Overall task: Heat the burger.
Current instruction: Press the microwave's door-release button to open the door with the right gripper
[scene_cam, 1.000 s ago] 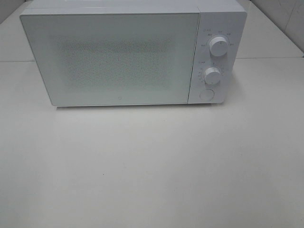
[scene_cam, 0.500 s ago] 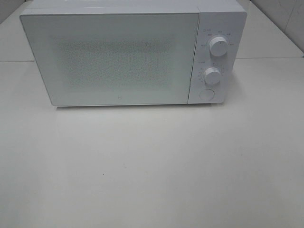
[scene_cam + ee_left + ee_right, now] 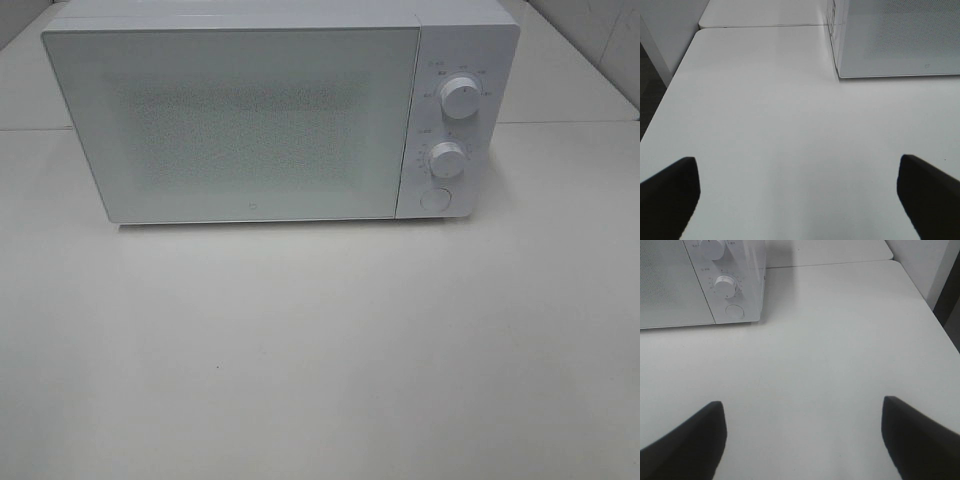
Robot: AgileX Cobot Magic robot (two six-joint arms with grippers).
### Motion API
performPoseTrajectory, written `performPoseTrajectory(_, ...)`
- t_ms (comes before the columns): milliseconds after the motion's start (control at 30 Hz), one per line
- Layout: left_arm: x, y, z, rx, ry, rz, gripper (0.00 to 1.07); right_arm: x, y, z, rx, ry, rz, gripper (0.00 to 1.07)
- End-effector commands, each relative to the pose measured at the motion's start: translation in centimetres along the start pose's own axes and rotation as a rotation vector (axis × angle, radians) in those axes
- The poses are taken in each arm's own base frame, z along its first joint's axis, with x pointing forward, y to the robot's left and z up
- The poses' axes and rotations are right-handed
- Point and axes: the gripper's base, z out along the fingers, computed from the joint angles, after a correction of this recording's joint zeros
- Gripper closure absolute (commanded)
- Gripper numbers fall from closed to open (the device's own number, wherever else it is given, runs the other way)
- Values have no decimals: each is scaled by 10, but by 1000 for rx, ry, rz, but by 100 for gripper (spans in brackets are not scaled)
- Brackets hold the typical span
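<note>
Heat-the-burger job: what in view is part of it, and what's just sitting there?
Job: microwave, door shut; upper dial; lower dial; round button; left gripper and right gripper, both open and empty. No burger in sight.
Just there: white table; second tabletop behind it.

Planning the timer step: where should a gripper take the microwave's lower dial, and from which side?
Pinch the round rim of the lower dial, coming straight at the front panel of the microwave. It is a short cylinder standing out from that face, so jaws fit either side. The right gripper, open, looks nearer.
</note>
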Motion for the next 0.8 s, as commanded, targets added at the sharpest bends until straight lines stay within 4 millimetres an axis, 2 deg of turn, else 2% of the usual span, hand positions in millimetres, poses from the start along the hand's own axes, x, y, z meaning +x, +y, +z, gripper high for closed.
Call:
performPoseTrajectory(33, 1, 0, -2, -1, -16, -3, 3, 2, 1, -3, 1, -33, -6, 31)
performPoseTrajectory(233, 1, 0, -2, -1, -16, -3, 3, 1, 0, -4, 5, -44, -8, 31)
performPoseTrajectory(333, 1, 0, -2, -1, -16, -3, 3, -9, -1, -11, 19, -121, -14, 31)
performPoseTrajectory(400, 1, 0, -2, -1, -16, -3, 3, -27, -2, -12, 28, -202, -17, 31)
performPoseTrajectory(433, 1, 0, -2, -1, -16, -3, 3, -27, -2, -12, 28, -202, -17, 31)
performPoseTrajectory(467, 1, 0, -2, -1, -16, -3, 3, -40, -2, -8, 30, -250, -18, 31)
performPoseTrajectory(533, 1, 0, -2, -1, -16, -3, 3, -45, -2, -5, 29, -264, -17, 31)
performPoseTrajectory(633, 1, 0, -2, -1, -16, -3, 3, -78, -4, 17, 37, -372, -27, 31)
performPoseTrajectory(667, 1, 0, -2, -1, -16, -3, 3, -78, -4, 17, 37, -372, -27, 31)
performPoseTrajectory(700, 1, 0, -2, -1, -16, -3, 3, -84, -4, 23, 41, -402, -39, 31)
performPoseTrajectory(733, 1, 0, -2, -1, -16, -3, 3, -90, -5, 37, 48, -447, -58, 31)
performPoseTrajectory(767, 1, 0, -2, -1, -16, -3, 3, -90, -5, 37, 48, -447, -58, 31)
performPoseTrajectory(800, 1, 0, -2, -1, -16, -3, 3, -91, -5, 46, 51, -467, -65, 31)
